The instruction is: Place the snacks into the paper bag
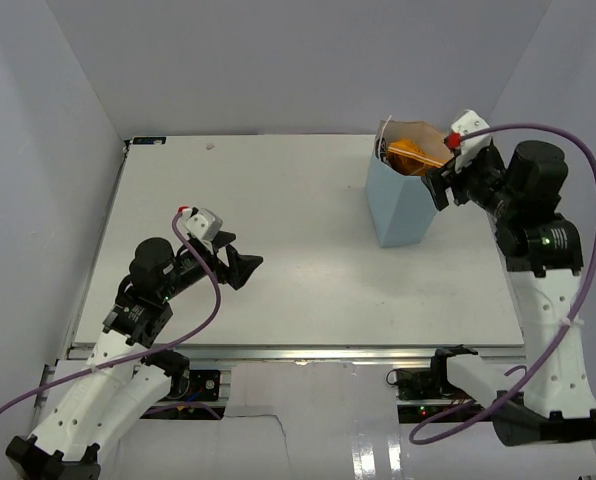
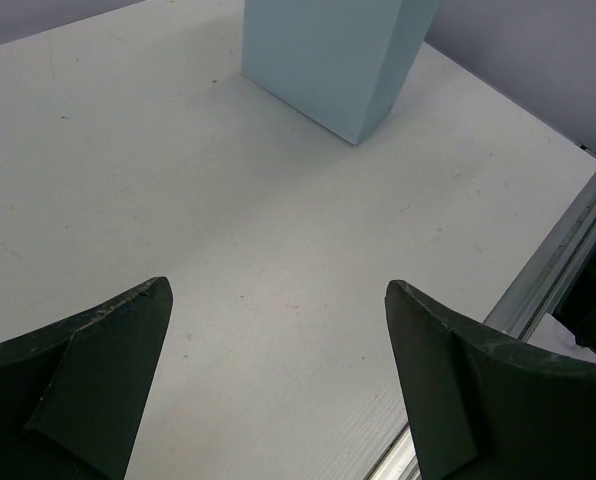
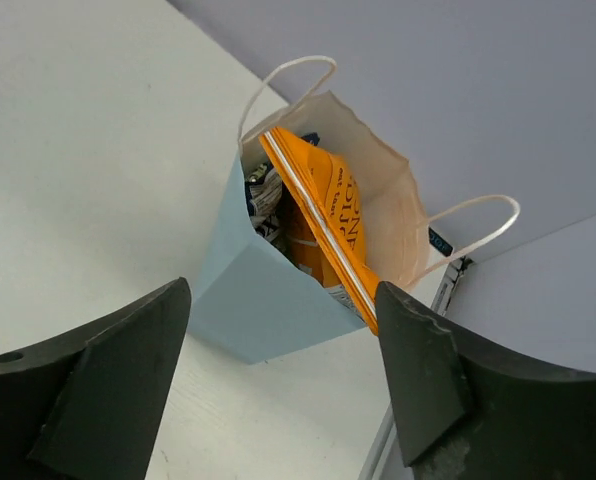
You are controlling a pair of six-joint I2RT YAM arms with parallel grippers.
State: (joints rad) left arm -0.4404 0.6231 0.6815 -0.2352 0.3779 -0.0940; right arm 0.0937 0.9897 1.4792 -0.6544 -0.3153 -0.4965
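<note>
Orange chip bag (image 3: 328, 215) pokes from the paper bag (image 1: 403, 205), far right of the table (image 1: 278, 200).
Right gripper (image 3: 280, 290) gapes empty beside the rim; left gripper (image 2: 278, 288) wide, empty, well apart. Other packets (image 3: 263, 200) inside barely show.

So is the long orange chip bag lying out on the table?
No, the orange chip bag sits slanted inside the light-blue paper bag, with one end poking over the rim.
</note>
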